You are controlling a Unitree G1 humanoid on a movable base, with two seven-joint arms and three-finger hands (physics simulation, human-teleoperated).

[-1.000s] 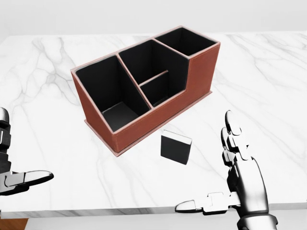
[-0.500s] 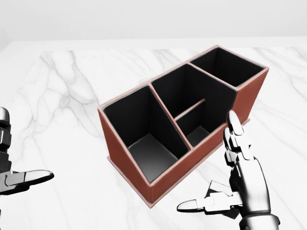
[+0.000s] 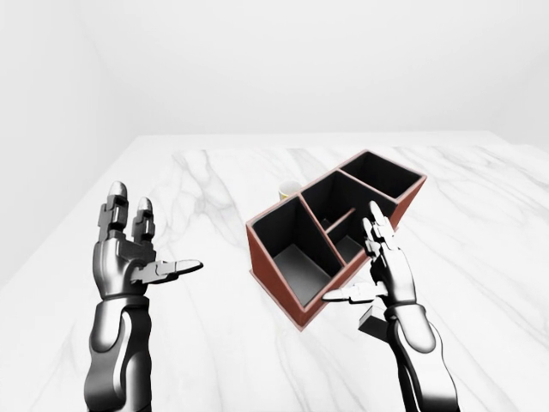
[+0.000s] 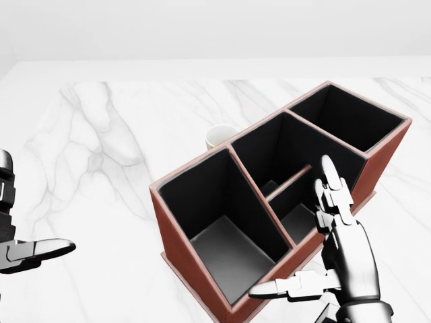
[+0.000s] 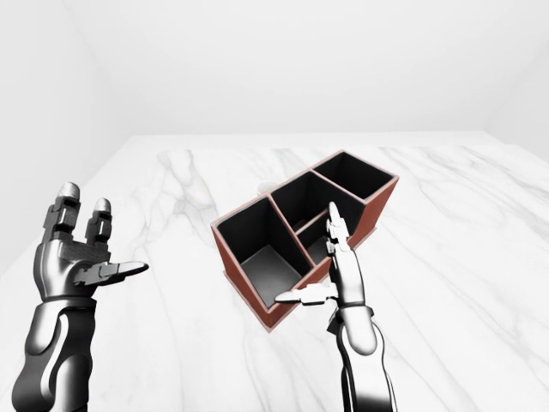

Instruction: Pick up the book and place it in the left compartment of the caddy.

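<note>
The caddy (image 4: pixel 190 264) is red-brown with a black inside and stands on the white marble table (image 3: pixel 197 343). Its left compartment (image 4: pixel 217 239) is the largest and holds nothing. The book (image 3: pixel 370 319) is small and dark, and only a corner shows behind my right wrist in the left-eye view, below the caddy's right end. The head view shows just a corner of it at the bottom edge. My right hand (image 3: pixel 352 255) is open, with fingers up and thumb out, in front of the caddy's middle. My left hand (image 3: pixel 163 232) is open and empty, far left of the caddy.
A small pale cup (image 4: pixel 221 136) stands on the table just above the caddy's left compartment. The table's left edge (image 3: pixel 77 223) runs close to my left arm. White walls lie beyond the table.
The camera has moved in: the caddy has slid down and right and looks larger in the head view, the book has almost dropped out of that view, and the cup has come into sight. Both hands keep their poses.
</note>
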